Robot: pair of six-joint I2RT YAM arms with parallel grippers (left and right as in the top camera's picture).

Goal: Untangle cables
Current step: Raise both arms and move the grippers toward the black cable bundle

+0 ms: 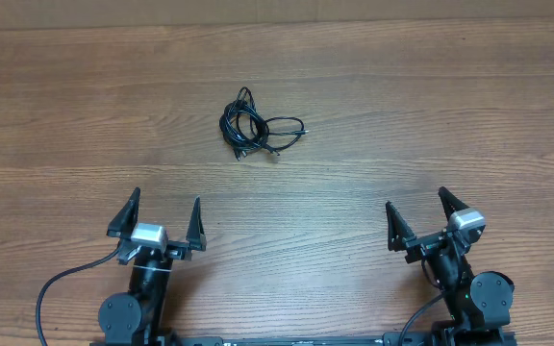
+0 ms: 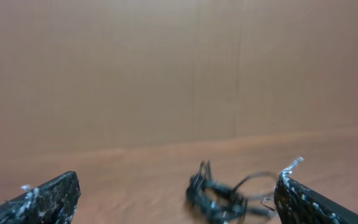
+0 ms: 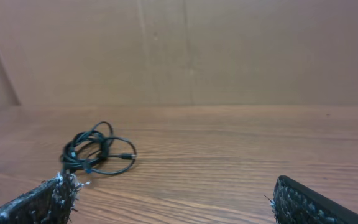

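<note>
The table (image 1: 373, 86) is brown wood with long wavy lines running from side to side. Behind its far edge stands a plain tan wall (image 3: 241, 50) like cardboard, with thin straight lines going up it. The light is soft and even.

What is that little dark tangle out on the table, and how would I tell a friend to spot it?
Start with the wide wooden table, with two robot arms at its near edge. Beyond them, nearer the left gripper than the right gripper, lie the cables. They are thin black cords looped in a loose knot, touching neither gripper, unlike the thicker wire fixed to the left arm.
</note>
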